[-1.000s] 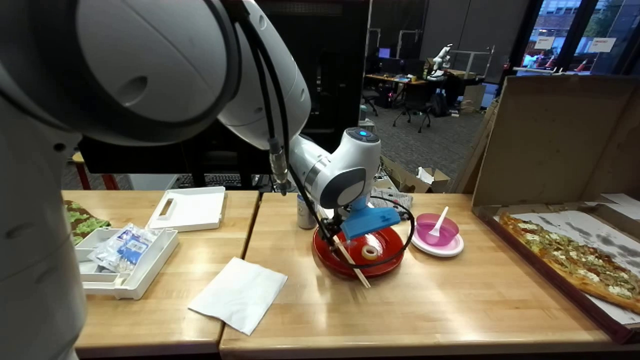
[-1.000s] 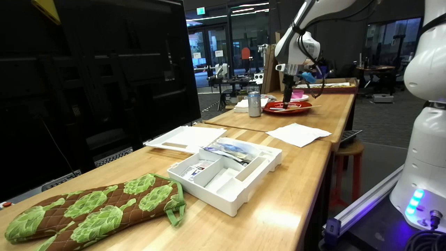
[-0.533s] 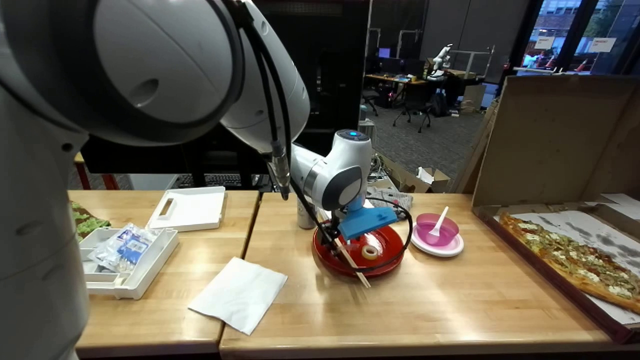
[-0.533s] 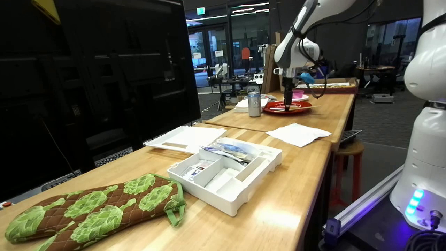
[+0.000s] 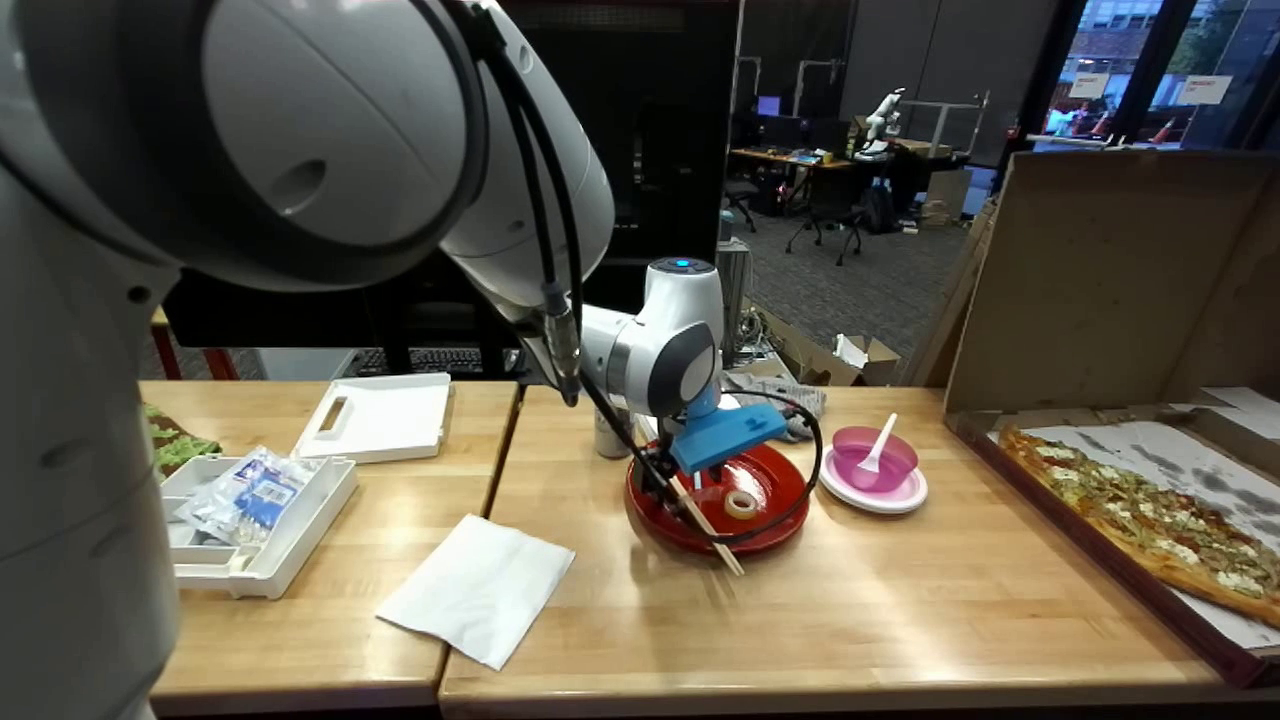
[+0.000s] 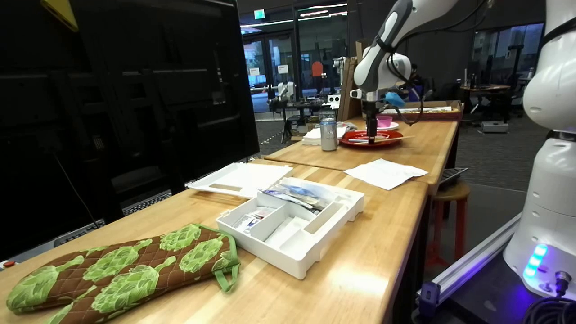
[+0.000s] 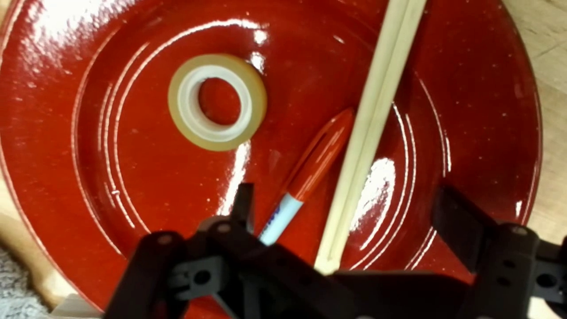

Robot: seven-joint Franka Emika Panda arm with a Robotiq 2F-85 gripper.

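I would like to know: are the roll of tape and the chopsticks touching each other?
Apart. The wrist view shows it plainly: the red plate is visible between the roll of tape and the chopsticks.

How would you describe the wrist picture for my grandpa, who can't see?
A black gripper stands open over a red plate, with pale chopsticks showing between its fingers. Also on the plate are a red-capped pen and a roll of tape.

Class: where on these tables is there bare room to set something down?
Free: tabletop between napkin, red plate and pizza box; a smaller patch between napkin, compartment box and white lid. Crowded: the plate, bearing chopsticks, tape roll and capped pen, with fingers above.
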